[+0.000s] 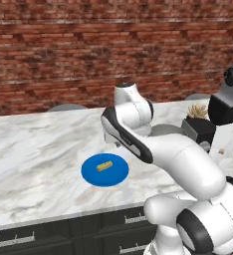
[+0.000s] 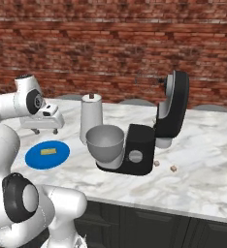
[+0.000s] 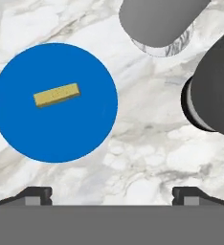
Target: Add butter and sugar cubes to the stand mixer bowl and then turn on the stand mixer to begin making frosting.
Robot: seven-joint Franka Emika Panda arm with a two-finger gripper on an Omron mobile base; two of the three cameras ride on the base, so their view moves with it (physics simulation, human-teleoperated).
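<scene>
The butter [image 3: 56, 94] is a small pale-yellow stick lying on a blue round plate [image 3: 61, 136], left of centre in the hand view. My gripper [image 3: 112, 195] hangs open above the marble, nothing between its fingertips [image 3: 36, 194]. From the right base, the gripper [image 2: 46, 131] hovers just behind the plate [image 2: 38, 160] and butter [image 2: 48, 151]. The black stand mixer [image 2: 139, 145] has its head tilted up, and the grey stand mixer bowl [image 2: 105, 141] sits in front of it. Two small brown sugar cubes [image 2: 173, 168] lie right of its base. The butter [image 1: 104, 166] shows in the left base view too.
A tall white roll [image 2: 91, 121] stands just behind the bowl, between gripper and mixer. The marble counter [image 2: 202, 160] ends at a front edge above dark drawers. A brick wall runs behind. A spiky brown plant [image 1: 198, 110] sits near the mixer.
</scene>
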